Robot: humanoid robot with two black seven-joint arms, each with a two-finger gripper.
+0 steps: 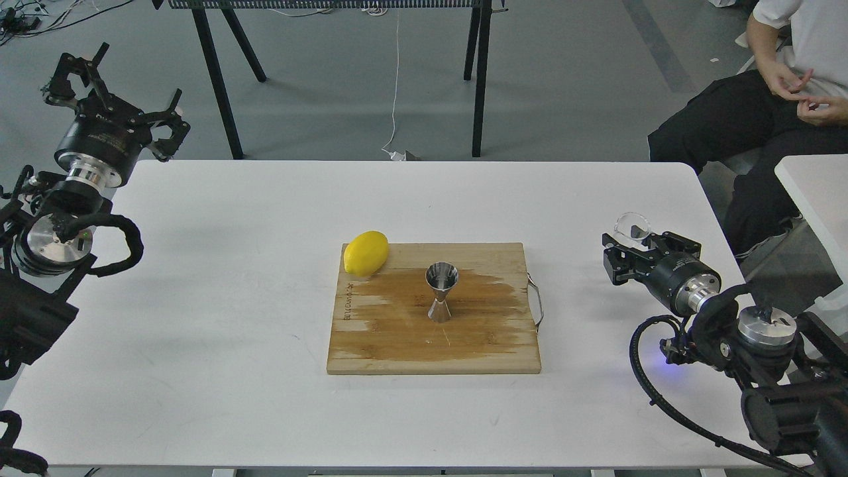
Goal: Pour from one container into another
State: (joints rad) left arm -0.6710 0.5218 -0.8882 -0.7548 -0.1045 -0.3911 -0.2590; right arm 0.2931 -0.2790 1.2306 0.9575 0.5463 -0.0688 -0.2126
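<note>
The steel jigger [441, 291] stands upright in the middle of a wooden cutting board [397, 348], on a wet-looking patch. The clear glass cup [633, 224] is far right of the board, upright over the white table [232, 371] near its right edge. My right gripper [635, 240] is shut on it, the cup showing just above and behind the fingers. My left gripper [116, 89] hangs open off the table's back left corner, holding nothing.
A yellow lemon [366, 252] lies on the board's back left corner. A metal handle [535, 301] sticks out of the board's right side. A seated person [762, 112] is at the back right, beside a second white table [815, 185].
</note>
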